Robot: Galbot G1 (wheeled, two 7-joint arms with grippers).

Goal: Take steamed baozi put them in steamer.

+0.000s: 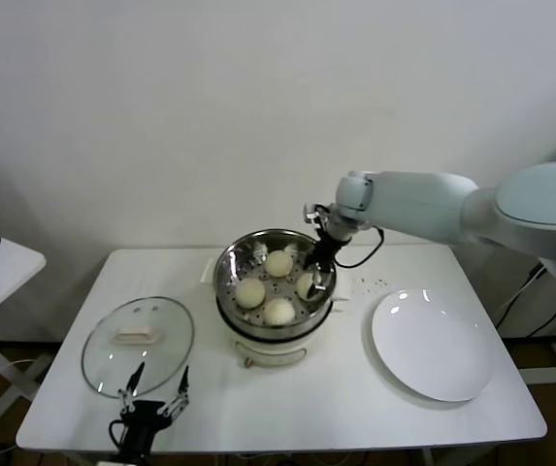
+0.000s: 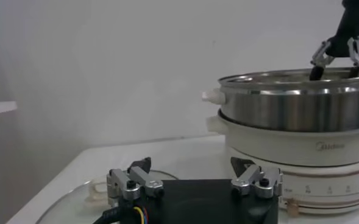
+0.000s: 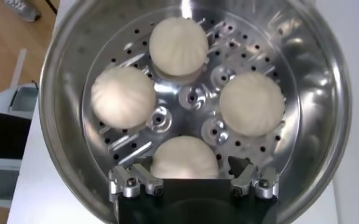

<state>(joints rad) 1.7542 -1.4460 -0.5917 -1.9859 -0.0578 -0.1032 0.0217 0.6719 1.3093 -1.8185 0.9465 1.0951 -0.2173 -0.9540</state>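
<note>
Right gripper (image 1: pixel 318 277) sits spread open over the steamer (image 1: pixel 273 291) at mid-surface — all four steamed baozi (image 3: pixel 183 156) rest on its tray, last one just released, I'd say. Next: lift clear. Left gripper (image 1: pixel 153 400) waits open, near edge.

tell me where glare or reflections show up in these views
Head view: the glass lid and white plate catch soft highlights. Left wrist view: the steamer wall shows banded reflections. Right wrist view: bright glare streaks the steamer's inner wall above the right gripper; the baozi stay matte.
</note>
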